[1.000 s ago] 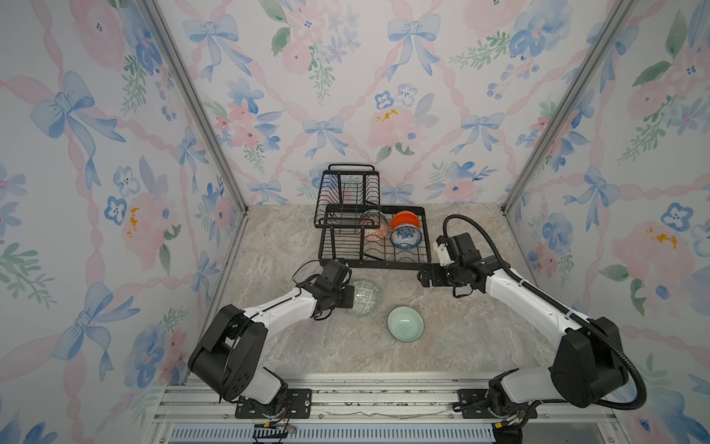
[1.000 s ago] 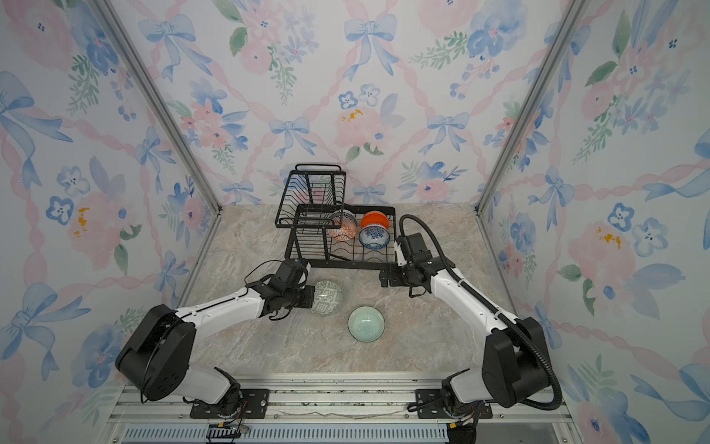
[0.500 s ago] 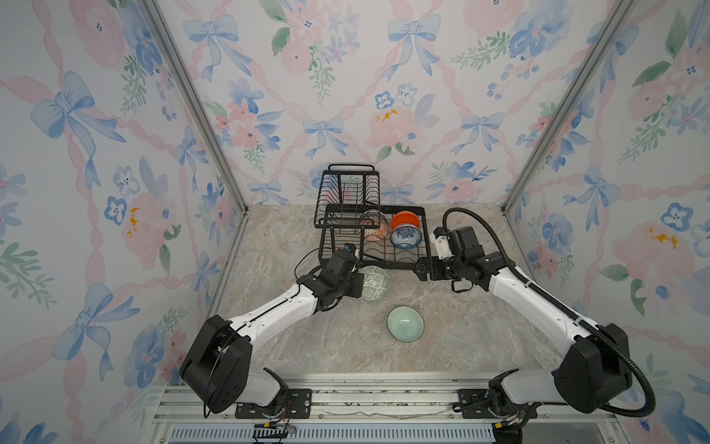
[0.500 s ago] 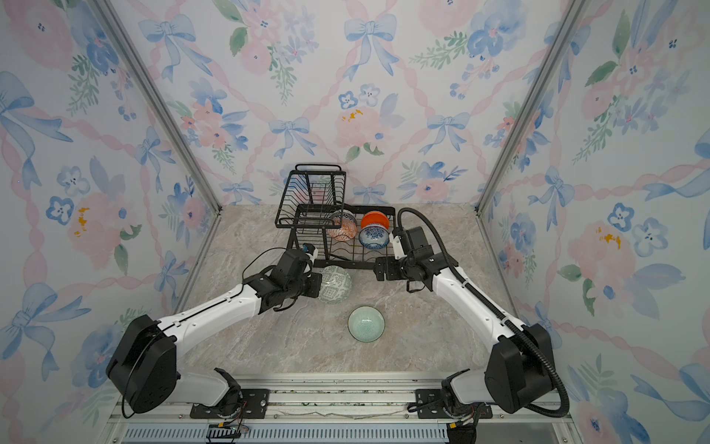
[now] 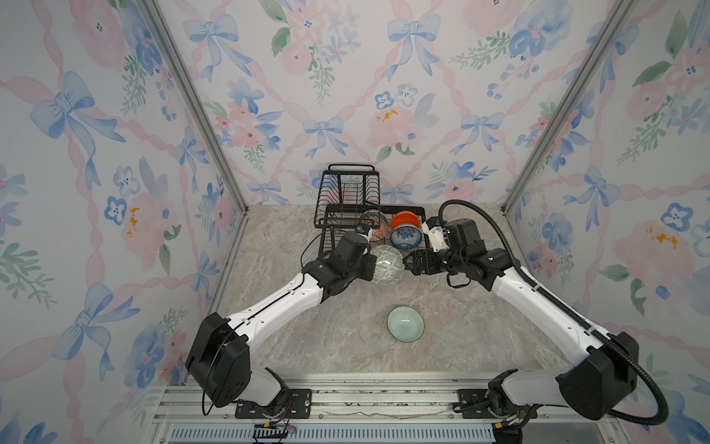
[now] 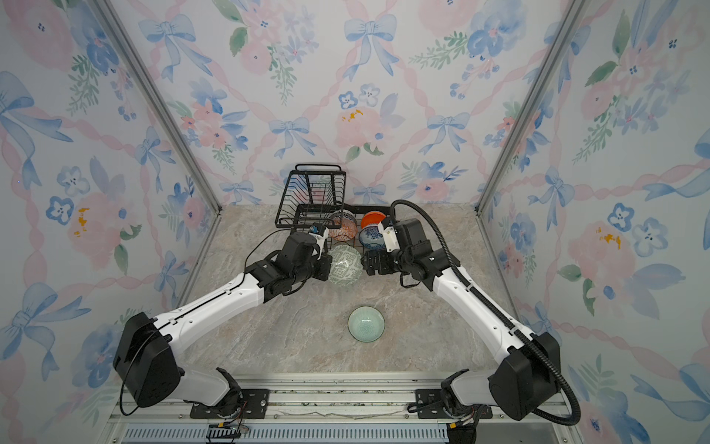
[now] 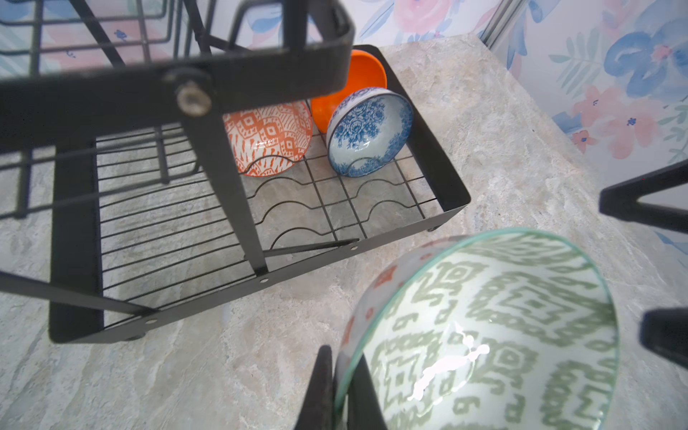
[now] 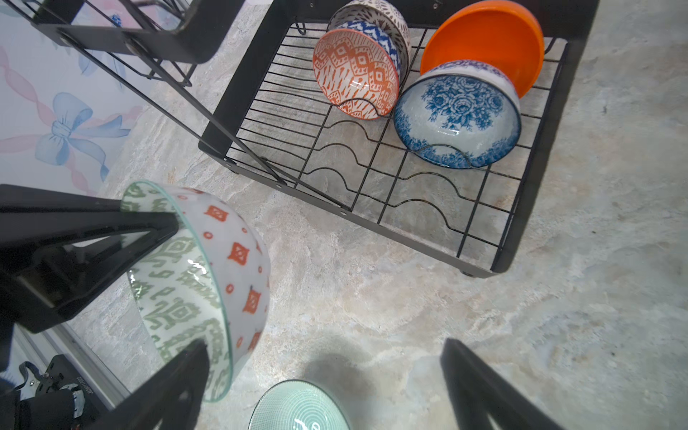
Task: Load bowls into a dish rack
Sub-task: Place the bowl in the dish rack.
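My left gripper (image 7: 342,387) is shut on the rim of a bowl (image 7: 495,327) with a green pattern inside and orange marks outside. It holds the bowl tilted on edge above the table, just in front of the black dish rack (image 5: 347,215), as both top views show (image 6: 344,265). My right gripper (image 8: 322,344) stands open right beside that bowl (image 8: 208,275), one finger close to its rim. In the rack's lower tray (image 8: 231,93) stand an orange-and-white geometric bowl (image 8: 357,78), a blue floral bowl (image 8: 458,119) and an orange one (image 8: 495,37). A pale green bowl (image 5: 405,324) sits on the table.
The rack's raised basket (image 5: 349,192) with its loop handle overhangs the left part of the tray. Wavy slots (image 7: 312,208) in front of the racked bowls hold nothing. Floral walls close in both sides and the back.
My left arm has lifted the green-patterned bowl off the table and carried it toward the rack, turning it on edge. My right gripper has moved left, close to the bowl.
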Robot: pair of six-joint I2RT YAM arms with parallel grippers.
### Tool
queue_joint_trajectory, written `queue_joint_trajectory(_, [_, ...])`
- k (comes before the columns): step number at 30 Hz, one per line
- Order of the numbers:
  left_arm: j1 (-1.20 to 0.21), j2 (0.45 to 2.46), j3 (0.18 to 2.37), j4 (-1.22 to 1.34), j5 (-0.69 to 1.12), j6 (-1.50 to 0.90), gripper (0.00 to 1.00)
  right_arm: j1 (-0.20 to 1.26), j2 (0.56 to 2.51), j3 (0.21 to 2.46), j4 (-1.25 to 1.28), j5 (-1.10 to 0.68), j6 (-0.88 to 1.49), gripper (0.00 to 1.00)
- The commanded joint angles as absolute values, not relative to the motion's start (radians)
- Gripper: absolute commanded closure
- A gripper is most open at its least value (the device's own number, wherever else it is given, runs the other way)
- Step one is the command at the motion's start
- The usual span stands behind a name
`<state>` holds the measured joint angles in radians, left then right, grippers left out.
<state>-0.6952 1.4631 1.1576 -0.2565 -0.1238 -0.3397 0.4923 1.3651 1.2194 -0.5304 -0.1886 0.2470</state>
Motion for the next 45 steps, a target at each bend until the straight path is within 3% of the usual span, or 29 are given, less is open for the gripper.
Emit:
queue_joint_trajectory(1, [-0.708, 1.493, 1.209, -0.237, -0.127, -0.309, 1.00, 0.508, 1.339, 1.252, -0.521, -0.202, 0.242, 0.01])
queue_joint_trajectory(13, [-0.731, 1.533, 1.285, -0.235, -0.115, -0.295, 1.00, 0.511, 1.376, 1.255, -0.499, -0.215, 0.254, 0.24])
queue_joint_trajectory(28, [-0.754, 1.540, 1.302, -0.235, -0.114, -0.295, 1.00, 0.511, 1.397, 1.253, -0.488, -0.213, 0.265, 0.63])
queue_joint_trajectory(39, [-0.773, 1.535, 1.308, -0.235, -0.119, -0.285, 1.00, 0.511, 1.398, 1.249, -0.492, -0.207, 0.266, 0.98])
queue_joint_trajectory(43, [-0.778, 1.534, 1.308, -0.236, -0.117, -0.281, 1.00, 0.511, 1.394, 1.244, -0.495, -0.199, 0.265, 1.00])
queue_joint_trajectory(45, [-0.780, 1.530, 1.306, -0.236, -0.117, -0.281, 0.92, 0.510, 1.391, 1.241, -0.495, -0.195, 0.264, 1.00])
